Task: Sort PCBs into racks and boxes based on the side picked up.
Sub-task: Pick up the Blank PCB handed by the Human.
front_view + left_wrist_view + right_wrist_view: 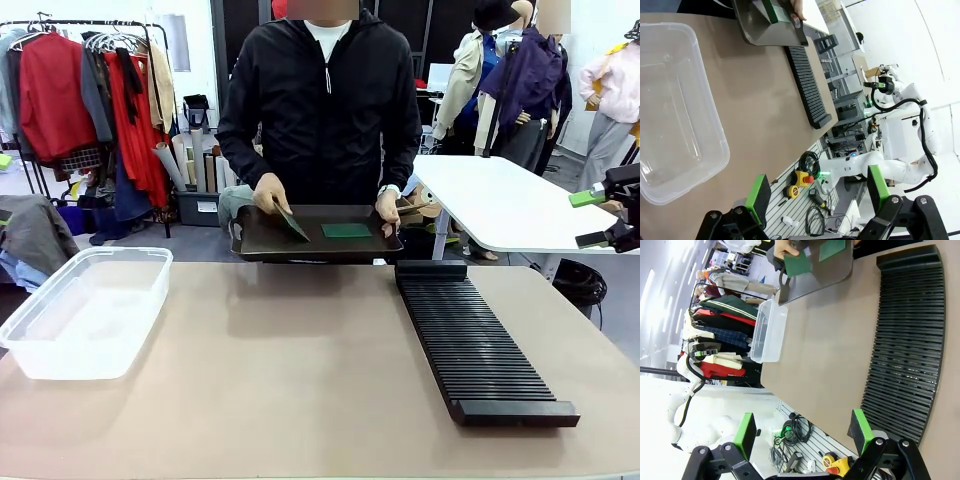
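At the table's far edge a person holds a shallow black tray (260, 245). One green PCB (346, 230) lies flat in it, and the person's hand (268, 192) tilts a second PCB (293, 222) up on edge. The long black slotted rack (475, 340) lies at the right and the clear box (85, 310) stands at the left, nothing inside. My right gripper (592, 218) hovers open off the table's right side, well above the rack (907, 345). Off the near left part of the table my left gripper (818, 192) hangs open beside the box (675, 110).
A white side table (500, 205) stands behind the rack at the right. Clothes racks (90, 100) fill the left background. Bare brown tabletop (300, 370) stretches between box and rack. Cables and tools (807, 182) lie beside the near edge.
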Tool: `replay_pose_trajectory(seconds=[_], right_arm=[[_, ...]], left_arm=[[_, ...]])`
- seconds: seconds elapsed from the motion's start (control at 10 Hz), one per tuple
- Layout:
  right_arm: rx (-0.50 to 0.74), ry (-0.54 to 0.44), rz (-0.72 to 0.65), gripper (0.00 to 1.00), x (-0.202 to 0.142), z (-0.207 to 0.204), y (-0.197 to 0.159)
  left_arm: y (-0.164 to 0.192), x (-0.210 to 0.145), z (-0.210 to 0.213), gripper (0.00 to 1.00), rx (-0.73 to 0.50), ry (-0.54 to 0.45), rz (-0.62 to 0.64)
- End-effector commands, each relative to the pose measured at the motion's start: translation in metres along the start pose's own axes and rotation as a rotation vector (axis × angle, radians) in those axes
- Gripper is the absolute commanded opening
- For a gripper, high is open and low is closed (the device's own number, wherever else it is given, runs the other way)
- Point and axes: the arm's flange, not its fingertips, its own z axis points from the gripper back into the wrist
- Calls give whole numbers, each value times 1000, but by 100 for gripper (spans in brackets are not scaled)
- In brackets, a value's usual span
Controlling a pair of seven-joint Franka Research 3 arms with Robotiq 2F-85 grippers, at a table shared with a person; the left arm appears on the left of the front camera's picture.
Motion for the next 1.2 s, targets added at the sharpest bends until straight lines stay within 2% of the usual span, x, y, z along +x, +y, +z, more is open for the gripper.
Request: replay_pose_trajectory(seconds=[0.0,1.1], right_arm=[[-4,-21,9,100,-3,-2,2],[-4,-21,9,100,-3,-2,2]], left_arm=[[-3,-1,0,100,-7,-12,2],[-3,-1,0,100,-7,-12,2]])
